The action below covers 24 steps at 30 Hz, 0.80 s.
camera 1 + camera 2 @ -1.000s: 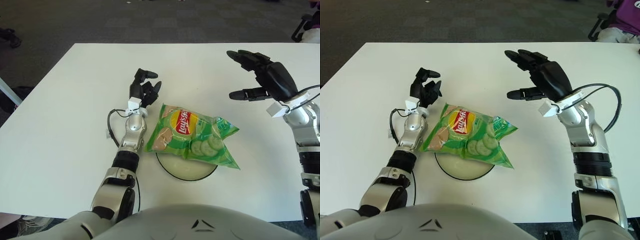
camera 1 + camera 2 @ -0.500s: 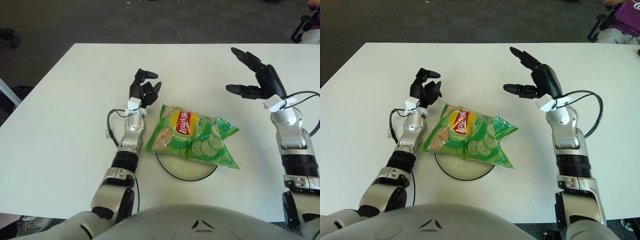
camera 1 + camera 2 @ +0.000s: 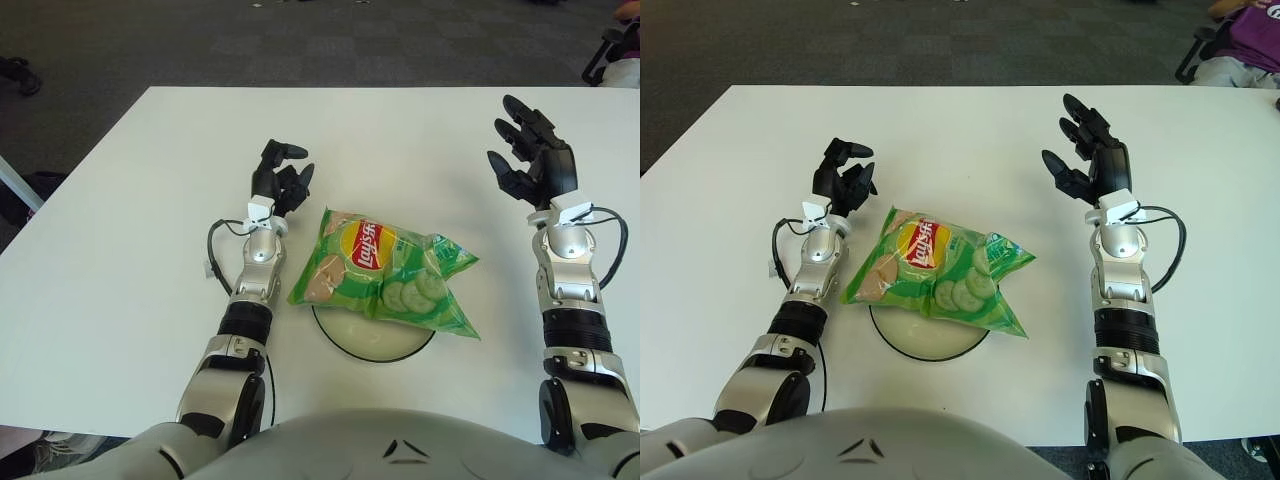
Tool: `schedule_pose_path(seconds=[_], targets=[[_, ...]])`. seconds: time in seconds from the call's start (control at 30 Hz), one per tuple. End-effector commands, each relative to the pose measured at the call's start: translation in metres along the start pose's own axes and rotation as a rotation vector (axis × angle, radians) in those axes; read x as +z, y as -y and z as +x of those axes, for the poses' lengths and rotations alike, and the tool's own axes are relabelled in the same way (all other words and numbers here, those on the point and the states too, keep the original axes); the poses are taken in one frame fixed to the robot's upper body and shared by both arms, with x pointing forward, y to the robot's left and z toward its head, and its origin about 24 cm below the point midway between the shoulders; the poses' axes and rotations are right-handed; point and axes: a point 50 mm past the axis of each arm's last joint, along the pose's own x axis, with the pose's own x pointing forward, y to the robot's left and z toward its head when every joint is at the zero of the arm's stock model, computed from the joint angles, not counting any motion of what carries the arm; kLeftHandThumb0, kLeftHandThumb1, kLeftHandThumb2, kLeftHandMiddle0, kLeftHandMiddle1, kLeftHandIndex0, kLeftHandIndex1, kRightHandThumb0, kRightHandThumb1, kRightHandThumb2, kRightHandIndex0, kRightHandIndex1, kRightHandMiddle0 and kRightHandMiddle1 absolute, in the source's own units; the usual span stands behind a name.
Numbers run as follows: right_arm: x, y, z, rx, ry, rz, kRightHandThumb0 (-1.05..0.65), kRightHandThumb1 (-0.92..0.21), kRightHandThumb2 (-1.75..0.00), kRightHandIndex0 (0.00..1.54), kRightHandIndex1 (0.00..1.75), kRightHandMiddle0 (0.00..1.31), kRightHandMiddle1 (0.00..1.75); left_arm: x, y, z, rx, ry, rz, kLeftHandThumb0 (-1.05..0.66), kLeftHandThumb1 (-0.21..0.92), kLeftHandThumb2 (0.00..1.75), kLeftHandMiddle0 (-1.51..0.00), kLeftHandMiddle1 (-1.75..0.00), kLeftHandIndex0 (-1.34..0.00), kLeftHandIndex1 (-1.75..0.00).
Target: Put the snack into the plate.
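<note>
The snack bag [image 3: 385, 273] looked like thin plastic film, glossy and wrinkled, with small bright reflections on its green print. The plate [image 3: 372, 335] under it was smooth and pale, with a dark rim; its material could not be told. The table [image 3: 120, 230] had a smooth, matt white surface. Both hands, left hand [image 3: 280, 178] and right hand [image 3: 532, 158], had matt black fingers [image 3: 515, 112], probably plastic, and the forearms were of brushed silver metal with a soft shine.
</note>
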Motion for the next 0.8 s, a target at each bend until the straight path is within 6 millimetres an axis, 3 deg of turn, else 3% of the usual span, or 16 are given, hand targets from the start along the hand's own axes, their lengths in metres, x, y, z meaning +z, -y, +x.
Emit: schedule_pose_path(seconds=[0.0, 0.77], targets=[[0.005, -0.001, 0.006, -0.017, 0.025, 0.028, -0.44, -0.92, -0.47, 0.56, 0.03, 0.44, 0.05, 0.003, -0.004, 0.005, 0.017, 0.021, 0.008, -0.36, 0.92, 0.24, -0.96, -1.75, -0.50, -1.44], [0.007, -0.007, 0.008, -0.015, 0.028, 0.031, -0.44, -0.92, -0.47, 0.57, 0.01, 0.45, 0.04, 0.005, -0.016, 0.009, 0.096, 0.079, -0.024, -0.36, 0.92, 0.25, -0.96, -1.75, -0.49, -1.45]])
